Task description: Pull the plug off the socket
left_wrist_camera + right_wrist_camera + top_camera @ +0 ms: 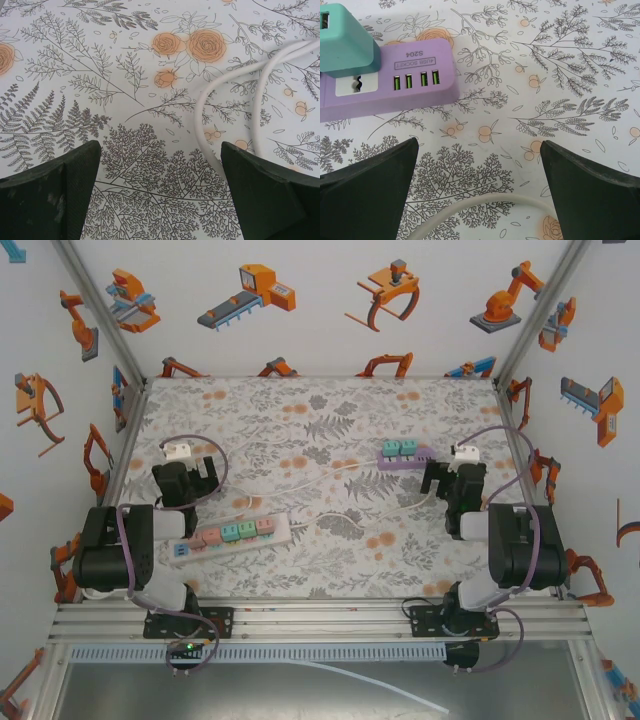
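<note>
A purple socket strip (404,458) lies at the right middle of the table, with teal plugs (399,447) seated in it. In the right wrist view the purple socket strip (390,85) is at the upper left, with one teal plug (345,40) standing on its left end. My right gripper (449,478) (478,190) stands open just right of the strip, holding nothing. A white socket strip (235,533) with pink and teal plugs (238,530) lies at the lower left. My left gripper (188,472) (160,190) is open above bare tablecloth, behind that strip.
White cable (345,480) runs between the two strips. A loop of white cable (225,100) lies by my left gripper's right finger, and more cable (485,205) passes between the right fingers. Enclosure walls (130,400) close in the flowered table (300,410).
</note>
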Action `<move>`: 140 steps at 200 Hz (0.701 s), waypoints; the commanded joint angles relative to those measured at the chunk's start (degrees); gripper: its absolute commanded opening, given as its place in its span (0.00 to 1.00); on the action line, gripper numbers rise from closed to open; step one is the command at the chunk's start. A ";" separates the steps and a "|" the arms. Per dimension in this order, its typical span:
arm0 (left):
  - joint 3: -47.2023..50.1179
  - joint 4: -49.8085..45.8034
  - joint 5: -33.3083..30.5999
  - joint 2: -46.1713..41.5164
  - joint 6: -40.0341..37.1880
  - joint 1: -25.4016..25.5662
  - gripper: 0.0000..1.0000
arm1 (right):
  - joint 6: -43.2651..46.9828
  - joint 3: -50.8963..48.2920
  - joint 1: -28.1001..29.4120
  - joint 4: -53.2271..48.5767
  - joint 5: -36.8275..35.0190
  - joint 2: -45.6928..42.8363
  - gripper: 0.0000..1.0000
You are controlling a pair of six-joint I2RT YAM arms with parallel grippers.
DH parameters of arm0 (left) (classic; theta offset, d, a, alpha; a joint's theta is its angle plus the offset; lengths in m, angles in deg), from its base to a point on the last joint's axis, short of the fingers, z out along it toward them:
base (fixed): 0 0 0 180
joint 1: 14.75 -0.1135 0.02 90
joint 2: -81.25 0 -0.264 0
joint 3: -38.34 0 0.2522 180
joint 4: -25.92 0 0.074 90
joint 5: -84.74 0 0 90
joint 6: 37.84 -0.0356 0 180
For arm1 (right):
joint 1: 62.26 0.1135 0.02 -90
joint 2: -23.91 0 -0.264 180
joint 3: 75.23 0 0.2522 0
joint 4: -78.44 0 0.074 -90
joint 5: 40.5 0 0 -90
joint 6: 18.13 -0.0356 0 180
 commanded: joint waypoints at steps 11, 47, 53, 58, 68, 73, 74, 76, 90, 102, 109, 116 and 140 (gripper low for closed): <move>-0.58 0.37 -0.17 -0.22 0.40 0.00 0.97 | -0.61 1.22 -0.33 0.64 -0.10 0.10 0.99; -0.55 0.38 -0.12 -0.21 0.40 0.00 0.97 | -0.64 1.22 -0.33 0.64 -0.10 0.09 0.99; -0.63 0.35 -0.14 -0.18 0.40 0.00 0.97 | -0.66 1.22 -0.37 0.64 -0.10 0.10 0.99; -0.55 0.39 -0.17 -0.21 0.40 0.00 0.97 | -0.68 1.22 -0.32 0.69 -0.10 0.11 0.99; -0.55 0.40 -0.17 -0.19 0.40 0.00 0.97 | -0.61 1.22 -0.33 0.64 -0.10 0.06 0.99; -0.55 0.40 -0.16 -0.25 0.40 0.00 0.97 | -0.68 1.22 -0.33 0.62 -0.10 0.10 0.99; -0.55 0.34 -0.16 -0.21 0.40 0.00 0.97 | -0.64 1.22 -0.29 0.63 -0.10 0.10 0.99; -0.55 0.30 -0.17 -0.19 0.40 0.00 0.97 | -0.63 1.22 -0.36 0.64 -0.10 0.11 0.99; -0.55 0.41 -0.12 -0.20 0.41 0.00 0.97 | -0.64 1.22 -0.28 0.64 -0.19 0.08 0.99; -0.55 0.42 -0.16 -0.26 0.40 0.00 0.97 | -0.77 1.22 -0.33 0.71 -0.40 0.02 0.99; -0.50 0.38 -0.17 -0.25 0.40 -0.01 0.97 | -0.88 1.14 -0.28 0.73 -0.74 -0.04 0.99; -0.50 0.43 -0.17 -0.27 0.40 0.00 0.97 | -1.05 1.05 -0.33 0.90 -1.04 -0.05 0.99; -0.29 0.77 -0.21 -0.36 0.29 0.13 0.97 | -2.11 0.44 -0.33 1.54 -3.69 -0.61 0.99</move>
